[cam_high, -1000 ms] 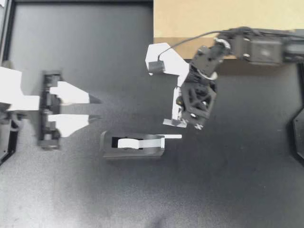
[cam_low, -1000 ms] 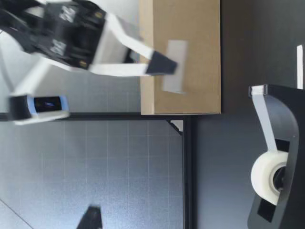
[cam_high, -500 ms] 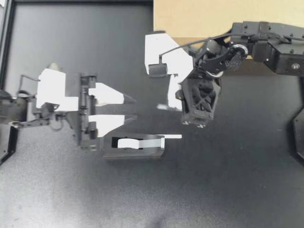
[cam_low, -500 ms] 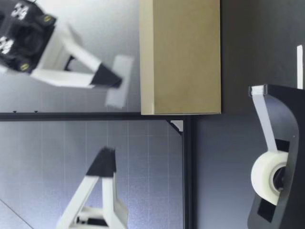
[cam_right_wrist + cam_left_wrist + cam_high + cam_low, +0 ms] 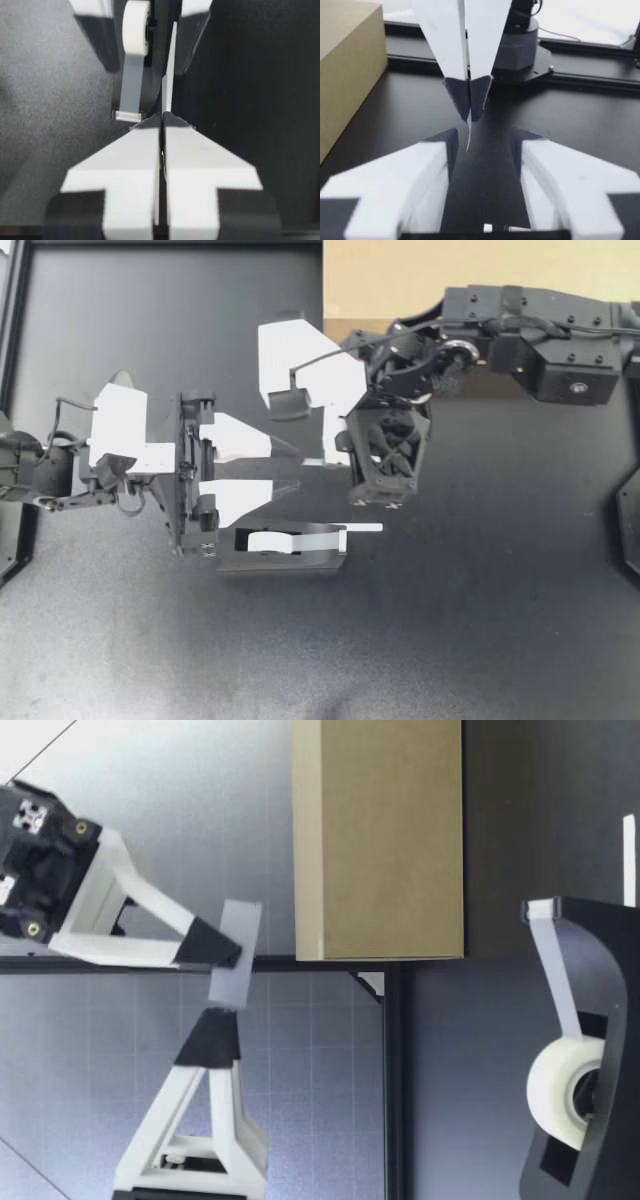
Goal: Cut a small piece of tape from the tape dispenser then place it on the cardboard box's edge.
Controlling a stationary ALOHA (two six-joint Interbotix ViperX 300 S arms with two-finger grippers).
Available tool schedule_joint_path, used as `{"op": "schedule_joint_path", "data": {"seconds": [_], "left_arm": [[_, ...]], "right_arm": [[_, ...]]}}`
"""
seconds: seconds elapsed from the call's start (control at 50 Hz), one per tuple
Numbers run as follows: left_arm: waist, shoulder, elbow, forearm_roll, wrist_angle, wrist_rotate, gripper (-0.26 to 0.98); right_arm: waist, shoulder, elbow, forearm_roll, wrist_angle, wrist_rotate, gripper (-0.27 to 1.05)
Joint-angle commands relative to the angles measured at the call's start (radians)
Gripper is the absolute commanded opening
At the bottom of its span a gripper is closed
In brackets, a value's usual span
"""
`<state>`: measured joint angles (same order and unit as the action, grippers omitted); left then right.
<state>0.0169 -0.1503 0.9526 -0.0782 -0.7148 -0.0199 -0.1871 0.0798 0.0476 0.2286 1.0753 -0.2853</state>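
Tape strip (image 5: 318, 462), small, pale and translucent, hung in the air just toward 12 o'clock of the black plastic tape dispenser (image 5: 280, 562). That dispenser sat near the middle of the black table (image 5: 500, 640), its white roll (image 5: 560, 1092) in place. Our right gripper (image 5: 333, 454), reaching in from 2 o'clock, had its white fingers pressed together on the middle of the strip's upper long edge. Its wrist view showed the two pads (image 5: 145, 145) flat against each other, with the strip running edge-on ahead of them.

Our left gripper (image 5: 292, 468), coming in from 9 o'clock, was half open. In its wrist view the strip's near end pointed at the gap between its fingertips (image 5: 440, 150), touching neither as far as we could see. The brown cardboard box (image 5: 420, 280) lay at 1 o'clock on the table, apart from both grippers.

We judged the strip nearly weightless, limp and sticky on one face, so it would curl and cling to whatever brushed it. The free end facing the left gripper looked the best place to take hold, in a short bite across the flat faces. That would leave most of the length bare for pressing onto the box's edge. The strip might also stick to the right pads when they let go.
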Motion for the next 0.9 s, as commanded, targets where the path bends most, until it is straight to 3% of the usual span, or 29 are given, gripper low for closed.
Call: {"op": "schedule_joint_path", "data": {"seconds": [0.0, 0.58, 0.72, 0.88], "left_arm": [[0.002, -0.005, -0.02, 0.0, -0.011, -0.002, 0.39], [0.003, 0.005, -0.021, -0.009, -0.026, -0.003, 0.36], [0.002, 0.005, -0.018, -0.035, -0.026, 0.003, 0.26], [0.002, 0.005, -0.017, -0.057, -0.026, 0.009, 0.07]], "right_arm": [[0.003, -0.005, -0.046, -0.002, 0.009, 0.002, -0.12], [0.011, 0.043, -0.112, -0.002, 0.046, 0.002, -0.12], [0.011, 0.041, -0.112, -0.002, 0.055, 0.002, -0.12], [0.012, 0.04, -0.112, -0.002, 0.058, 0.003, -0.12]]}}
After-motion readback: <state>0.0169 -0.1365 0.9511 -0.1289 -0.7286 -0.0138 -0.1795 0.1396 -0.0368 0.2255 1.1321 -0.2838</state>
